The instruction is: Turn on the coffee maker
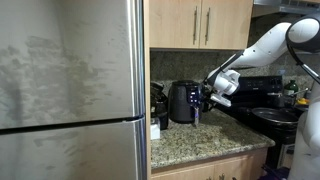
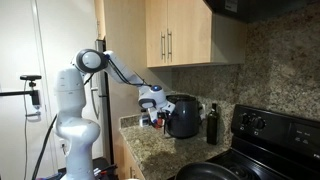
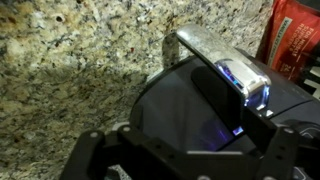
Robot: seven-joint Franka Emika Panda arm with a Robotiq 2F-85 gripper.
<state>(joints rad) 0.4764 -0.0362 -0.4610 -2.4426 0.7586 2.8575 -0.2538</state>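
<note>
The coffee maker (image 1: pixel 182 102) is a glossy black rounded appliance on the granite counter, seen in both exterior views (image 2: pixel 184 118). In the wrist view its dark front (image 3: pixel 175 100) fills the centre, with a silver handle (image 3: pixel 215 50) and small bluish lights (image 3: pixel 238 128). My gripper (image 1: pixel 205 98) sits right against the appliance's front side, also in an exterior view (image 2: pixel 160 112). In the wrist view its dark fingers (image 3: pixel 190 105) stand apart on either side of the appliance's surface, holding nothing. Whether a finger touches a button is not clear.
A steel fridge (image 1: pixel 70 90) fills one side. A black stove with a pan (image 1: pixel 275 112) stands beside the counter, and a dark bottle (image 2: pixel 211 124) is next to the coffee maker. Wooden cabinets (image 1: pixel 200 22) hang overhead. A red package (image 3: pixel 295 40) lies on the granite.
</note>
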